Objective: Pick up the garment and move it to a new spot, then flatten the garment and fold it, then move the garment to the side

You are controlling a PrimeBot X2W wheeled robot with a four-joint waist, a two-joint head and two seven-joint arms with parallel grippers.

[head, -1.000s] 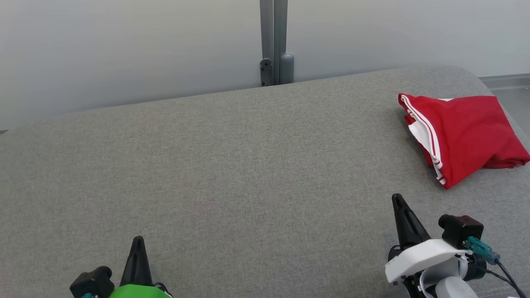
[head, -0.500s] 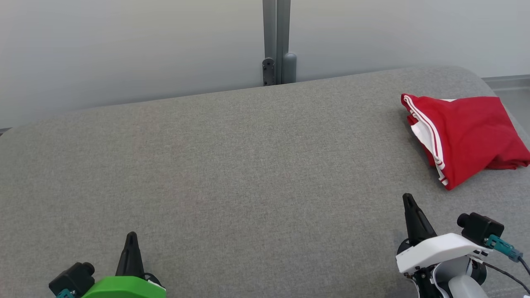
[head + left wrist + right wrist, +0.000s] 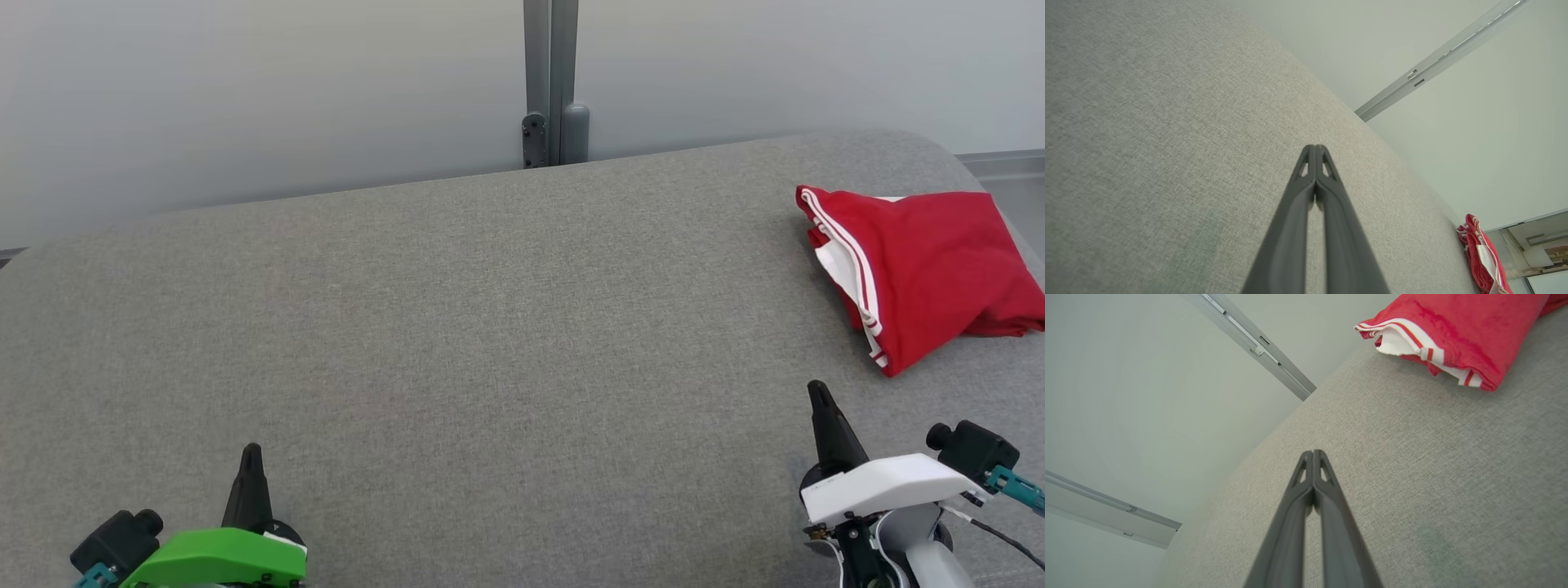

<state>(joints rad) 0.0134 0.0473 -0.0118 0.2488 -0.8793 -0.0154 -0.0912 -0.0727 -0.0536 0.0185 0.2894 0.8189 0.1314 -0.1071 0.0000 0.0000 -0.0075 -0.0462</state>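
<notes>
Behind the grey padded surface [image 3: 490,327] stood a pale wall [image 3: 245,98] with a grey post [image 3: 551,82]. The red garment [image 3: 931,269] lay folded at the surface's far right, beyond the right tool [image 3: 816,388]. Its white-striped edge faced left; its long axis probably ran left-right, the frame cutting its end. The left tool [image 3: 251,449] and the right tool were pressed together, empty

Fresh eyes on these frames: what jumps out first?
The red garment with white stripes, lying folded at the far right of the grey upholstered surface. Then the left gripper and right gripper low at the near edge, jaws shut, both apart from it. A grey metal post stands behind the surface.
</notes>
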